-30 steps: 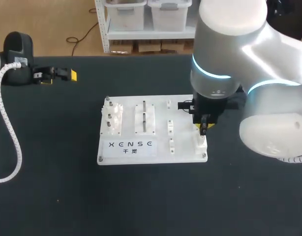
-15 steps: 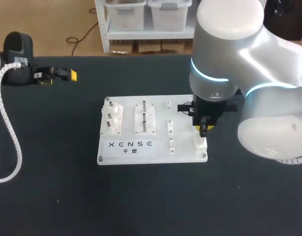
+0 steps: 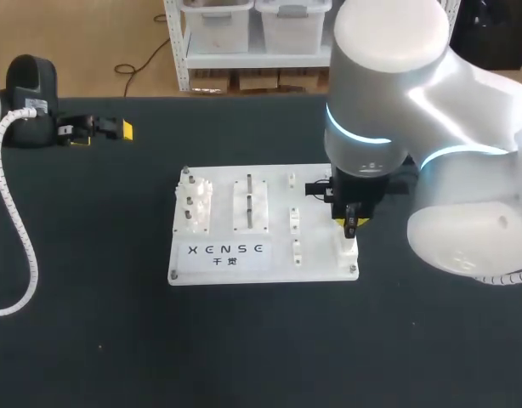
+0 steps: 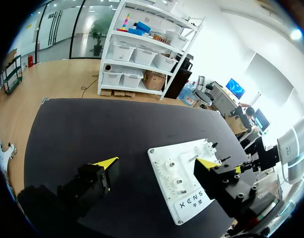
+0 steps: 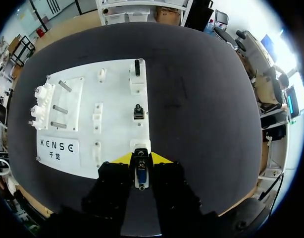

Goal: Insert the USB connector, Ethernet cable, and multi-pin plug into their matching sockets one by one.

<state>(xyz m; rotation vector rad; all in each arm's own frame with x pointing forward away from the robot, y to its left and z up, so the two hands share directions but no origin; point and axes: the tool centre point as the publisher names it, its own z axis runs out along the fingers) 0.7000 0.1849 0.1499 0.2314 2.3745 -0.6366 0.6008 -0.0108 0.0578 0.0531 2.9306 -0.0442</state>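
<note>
Right end effector (image 5: 141,157) clamps silver, blue-faced multi-pin plug (image 5: 141,176); left end effector (image 4: 157,162) gapes.

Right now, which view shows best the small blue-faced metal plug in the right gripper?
The right wrist view: the metal plug sits between the right gripper's fingers, close to a white socket block. The head view shows it only small and dark; the left wrist view cannot resolve it.
</note>
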